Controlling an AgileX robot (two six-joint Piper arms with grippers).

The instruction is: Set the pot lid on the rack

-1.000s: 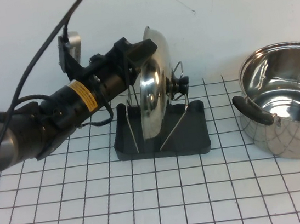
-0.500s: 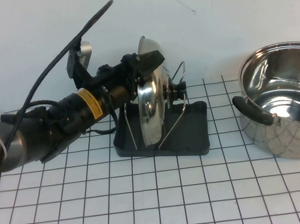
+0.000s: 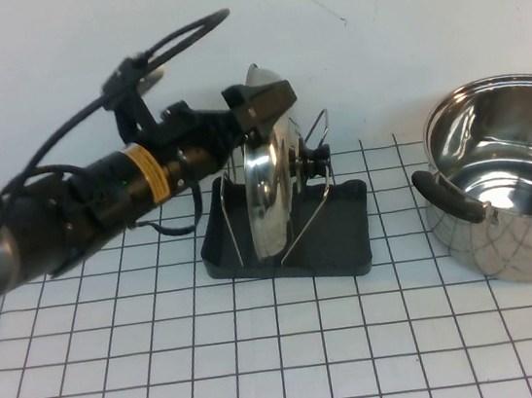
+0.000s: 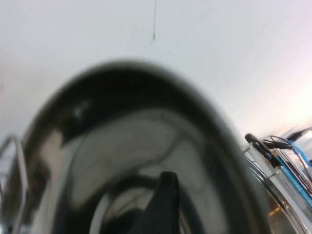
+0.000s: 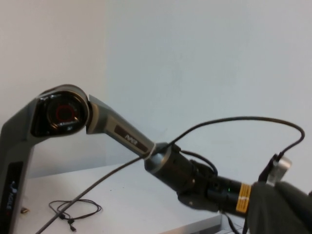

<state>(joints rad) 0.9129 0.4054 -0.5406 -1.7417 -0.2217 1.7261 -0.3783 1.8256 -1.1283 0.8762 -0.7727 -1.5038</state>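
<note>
Standing on edge in the rack [image 3: 325, 240], the pot lid [image 3: 267, 194] sits directly under the left tool [image 3: 262, 106], which is at the lid's top rim. Lid is upright between the two wire loops [image 3: 314, 178], its lower edge down in the dark tray. In the high view the tool's dark jaw block overlaps the rim, but the jaws are open and have already released it; the left wrist view shows only the lid's shiny curved underside filling the frame, with one dark finger [image 4: 163, 204] in front of it.

Key relation: lid is immediately below and in front of the left tool, touching or very nearly so. The left arm is the only arm near it. Right tool is not in view; its wrist camera looks across at the left arm [image 5: 195, 180] from well away, so I judge the right arm parked.

Orientation: the disc plane is near vertical, with a slight lean. The black knob [image 3: 318, 158] points sideways, away from the left arm and toward the steel pot [image 3: 511, 196], which stands on the gridded surface [image 3: 270, 375] well apart from the tool, beyond the rack. The lid's knob axis therefore runs roughly in line with the left forearm; its wide face looks back along the arm.

Judgement: placement looks essentially made. The next move would be a retreat up and back along the arm's line, clear of the rim so the lid is not tipped off the loops.
</note>
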